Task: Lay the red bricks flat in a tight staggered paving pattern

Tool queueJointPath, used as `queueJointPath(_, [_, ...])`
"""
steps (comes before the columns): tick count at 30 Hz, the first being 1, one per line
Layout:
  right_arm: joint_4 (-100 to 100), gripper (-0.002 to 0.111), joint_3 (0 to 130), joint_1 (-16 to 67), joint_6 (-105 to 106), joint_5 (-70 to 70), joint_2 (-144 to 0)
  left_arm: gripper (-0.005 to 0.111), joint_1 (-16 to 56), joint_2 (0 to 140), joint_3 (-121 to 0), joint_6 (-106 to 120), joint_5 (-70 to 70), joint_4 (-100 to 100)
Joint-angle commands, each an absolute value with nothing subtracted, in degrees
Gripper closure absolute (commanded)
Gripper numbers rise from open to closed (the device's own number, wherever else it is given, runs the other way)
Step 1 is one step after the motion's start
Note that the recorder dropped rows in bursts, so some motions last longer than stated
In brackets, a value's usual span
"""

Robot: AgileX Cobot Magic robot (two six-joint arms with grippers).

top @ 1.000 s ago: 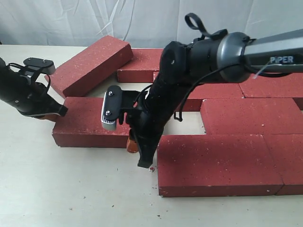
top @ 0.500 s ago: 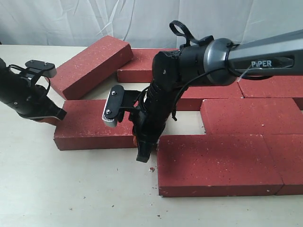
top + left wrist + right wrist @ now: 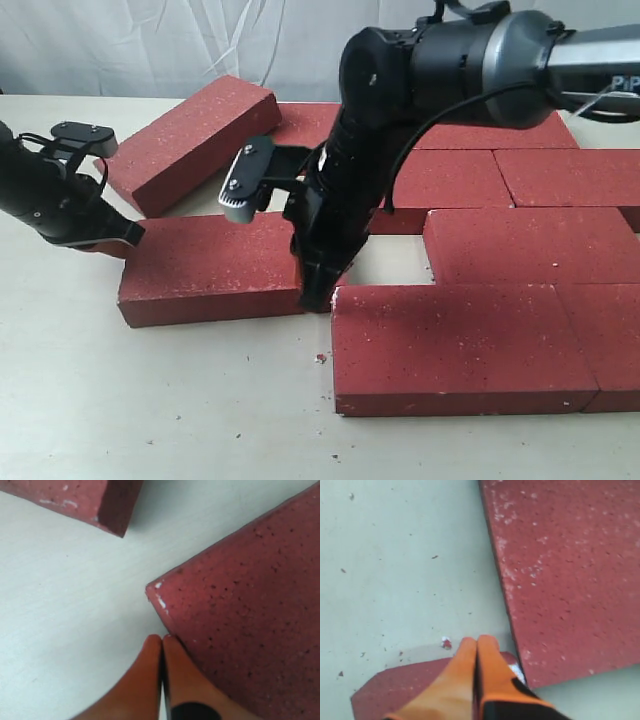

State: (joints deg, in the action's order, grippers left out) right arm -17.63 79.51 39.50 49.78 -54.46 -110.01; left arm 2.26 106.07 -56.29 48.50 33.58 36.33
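Note:
Several red bricks lie flat on the table. A loose brick sits at the front left, its right end almost touching the big front brick. My left gripper is shut, empty, its orange fingertips pressed against this loose brick's left corner. My right gripper is also shut and empty, tips down over the loose brick's right end, beside the front brick. Another brick lies angled at the back left.
Paved rows of bricks fill the right half and reach the back. A small gap of table shows behind the front brick. Bare table lies at the front left, with a red crumb. A white curtain hangs behind.
The loose front-left brick has slid right toward the big front brick. My right arm rose and shifted from the brick's front edge to over its right end; the left gripper stayed in place.

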Motion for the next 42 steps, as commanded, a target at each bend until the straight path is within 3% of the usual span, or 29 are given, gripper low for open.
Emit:
queueJointPath(1, [-16.1,0.109,78.8,34.1,47.3,-52.5,-108.5,0.107,2.4,105.7,-56.1,48.4,33.1,38.9])
queueJointPath(9, [-18.6,0.109,77.4,25.3,38.9,-43.6,-108.5,0.107,2.7,107.4,-56.1,51.4,31.9,43.6])
queueJointPath(42, [-14.1,0.109,77.4,25.3,39.3,-44.5,-108.8,0.107,15.6,109.6,-57.5,53.1,21.5,48.9])
